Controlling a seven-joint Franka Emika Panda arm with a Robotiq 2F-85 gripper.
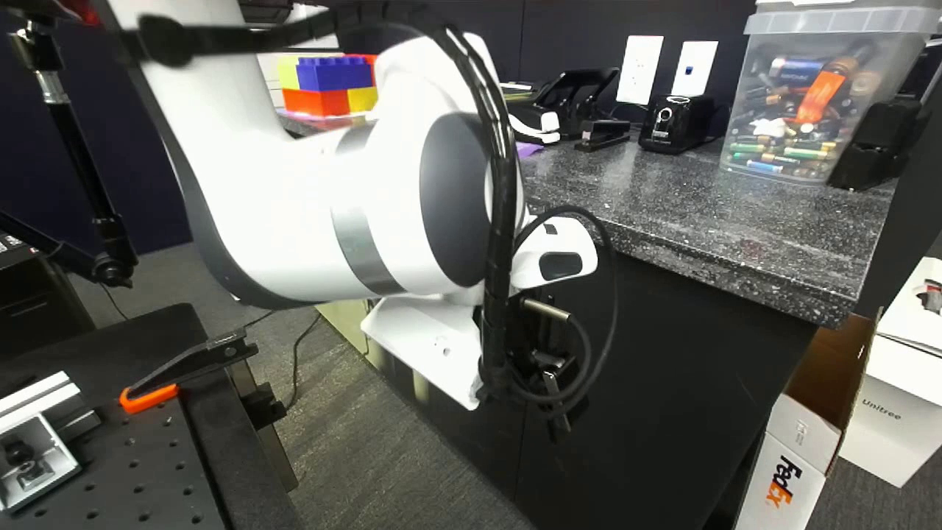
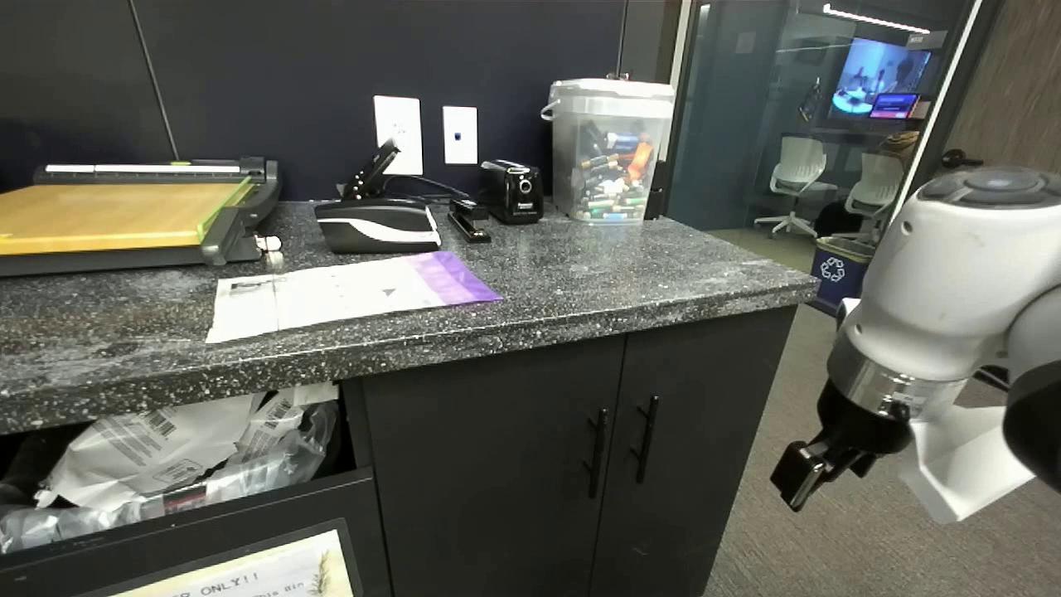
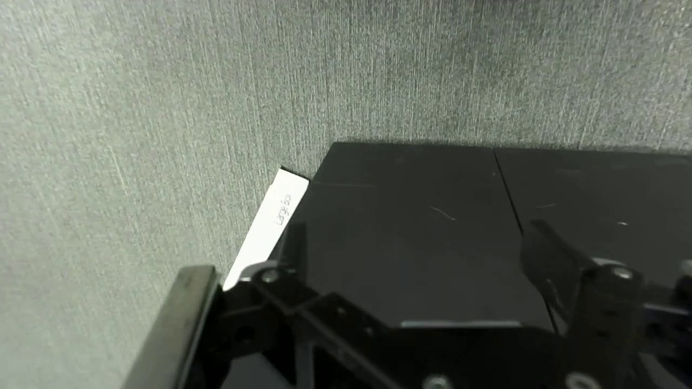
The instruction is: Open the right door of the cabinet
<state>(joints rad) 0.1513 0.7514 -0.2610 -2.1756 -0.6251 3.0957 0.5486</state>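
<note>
The gripper (image 3: 417, 237) is spread wide, its two dark fingers (image 3: 294, 251) well apart in the wrist view, with the matte-black right door (image 3: 411, 200) showing between them; in an exterior view it hangs clear of the cabinet (image 2: 530, 332). The right door is closed at the cabinet's right-hand end, its flat face pointing out toward the gripper, its long axis upright. Its slim black bar handle (image 2: 646, 439) is vertical too, along the door's left edge. Just left of the right door sits a twin black panel (image 2: 489, 464). Beside the right door's outer edge, the wrist view shows a white strip (image 3: 270, 221) printed "Large Box"; an exterior view has an open-topped carton (image 1: 780, 478) marked "FedEx" there, with a white box (image 1: 894, 434) lettered "Unitree" farther out. Well left of the door, past the twin black panel, a sign (image 2: 273, 568) reads in part "ONLY!!" and "This Bin". Above and behind the door, on the cabinet's speckled top, stands a translucent lidded tub (image 2: 617, 106) of batteries (image 2: 617, 178); well right of the door, a blue bin (image 2: 844, 290) bears a recycling symbol (image 2: 833, 268).
</note>
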